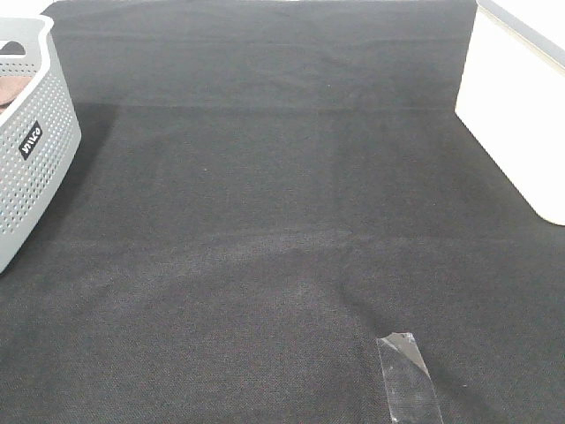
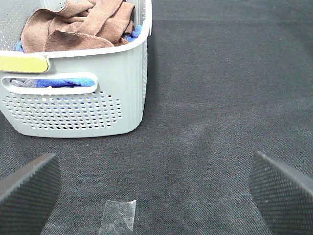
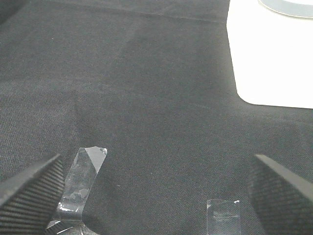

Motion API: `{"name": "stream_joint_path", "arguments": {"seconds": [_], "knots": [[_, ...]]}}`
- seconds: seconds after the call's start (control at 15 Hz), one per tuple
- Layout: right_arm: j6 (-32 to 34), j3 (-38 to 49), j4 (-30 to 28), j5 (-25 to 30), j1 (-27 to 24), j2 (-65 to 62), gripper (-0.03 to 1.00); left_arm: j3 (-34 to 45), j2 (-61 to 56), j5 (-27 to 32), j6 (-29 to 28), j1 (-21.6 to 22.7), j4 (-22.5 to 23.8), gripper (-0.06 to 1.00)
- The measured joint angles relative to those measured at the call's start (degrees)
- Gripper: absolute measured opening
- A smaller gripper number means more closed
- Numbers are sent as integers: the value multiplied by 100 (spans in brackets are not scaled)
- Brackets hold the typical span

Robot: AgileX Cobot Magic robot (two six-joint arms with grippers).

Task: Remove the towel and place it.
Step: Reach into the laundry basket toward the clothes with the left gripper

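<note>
Risks dragging the blue cloth (image 2: 73,81) out together with the towel (image 2: 78,24), crumpled on top of it in the basket (image 2: 98,98) at the far left corner of the bench (image 1: 282,221), if gripped too deep. Holding nothing, with left claw (image 2: 156,188) and right claw (image 3: 156,191) both spread wide. Visible clearly only from the left wrist; from high up, merely a brown sliver.

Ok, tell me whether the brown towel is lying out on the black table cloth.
No, the left wrist view shows the towel crumpled inside the grey basket.
</note>
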Motion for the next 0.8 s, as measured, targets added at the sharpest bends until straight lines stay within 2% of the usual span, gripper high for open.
{"name": "stream_joint_path", "arguments": {"seconds": [0.8], "knots": [[0, 0, 0, 0, 0, 0, 96, 0, 0, 0, 0, 0, 6, 99]]}}
